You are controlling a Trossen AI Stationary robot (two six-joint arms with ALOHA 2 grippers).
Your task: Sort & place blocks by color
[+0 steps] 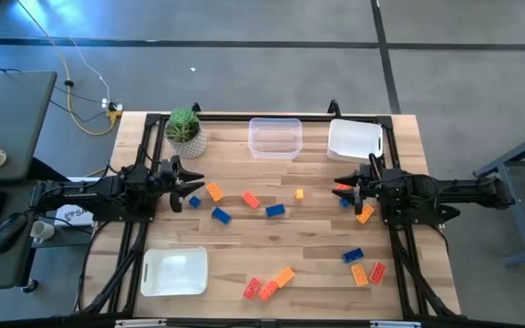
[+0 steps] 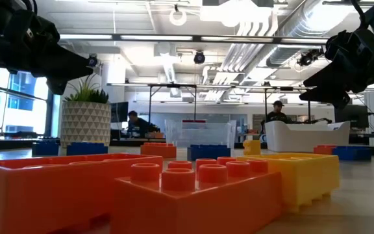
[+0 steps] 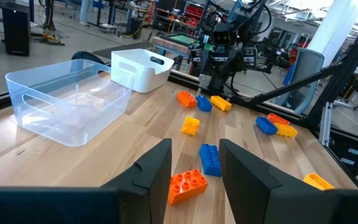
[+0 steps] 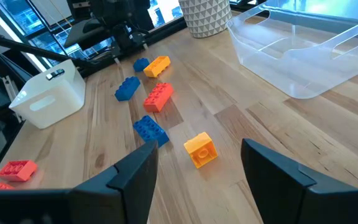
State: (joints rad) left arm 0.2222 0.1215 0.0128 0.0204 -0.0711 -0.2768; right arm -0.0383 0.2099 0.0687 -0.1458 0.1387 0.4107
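From above, the left hand point(image 1: 192, 187) hovers over the worktop point(image 1: 317, 264) with a blue block point(image 1: 195, 201) and an orange block point(image 1: 214, 191) just beside its tips. The right hand point(image 1: 344, 187) faces it from the other side, with a red block point(image 1: 343, 188), a blue one point(image 1: 345, 201) and an orange one point(image 1: 365, 214) close by. Between the hands lie more blocks point(image 1: 276, 210); others sit nearer the front edge.

At table height, red bricks point(image 2: 193, 185) and an orange one point(image 2: 304, 172) fill the foreground; both arms hang above.

The left wrist view shows that hand's fingers point(image 3: 157, 168) apart and empty, a red block point(image 3: 187, 185) and a blue block point(image 3: 210, 159) just ahead.

The right wrist view shows its fingers point(image 4: 135, 174) wide apart, holding nothing, a small orange block point(image 4: 201, 149) and a blue one point(image 4: 150, 130) just ahead, the clear tub point(image 4: 303, 50) beyond.
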